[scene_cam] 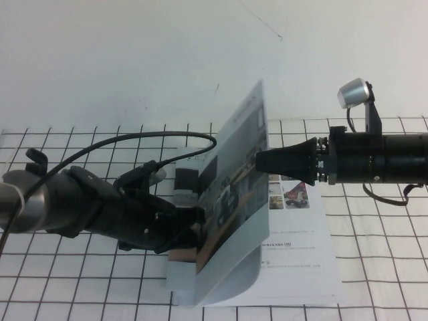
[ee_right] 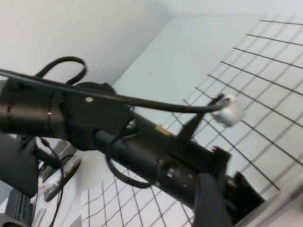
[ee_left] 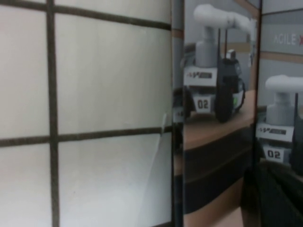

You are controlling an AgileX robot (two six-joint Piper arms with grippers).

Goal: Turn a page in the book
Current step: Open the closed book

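Note:
The book (scene_cam: 301,267) lies open on the gridded table, its white inner sheet with small photos facing up. The page (scene_cam: 234,180), the cover leaf with the robots-on-desks photo, stands nearly upright and bends at its base. My left gripper (scene_cam: 195,219) rests against the page's photo side, low down and from the left. In the left wrist view that photo (ee_left: 213,142) fills the right side of the frame close up. My right gripper (scene_cam: 261,160) comes in level from the right, open, its tip past the page's free edge, over the photo side. One of its fingers (ee_right: 208,208) shows beside the page's edge (ee_right: 284,203).
The white table with a black grid (scene_cam: 374,254) runs to a white wall (scene_cam: 134,53) behind. A black cable (scene_cam: 134,140) loops over my left arm (ee_right: 142,151). My right arm's silver camera (scene_cam: 354,93) stands above its wrist.

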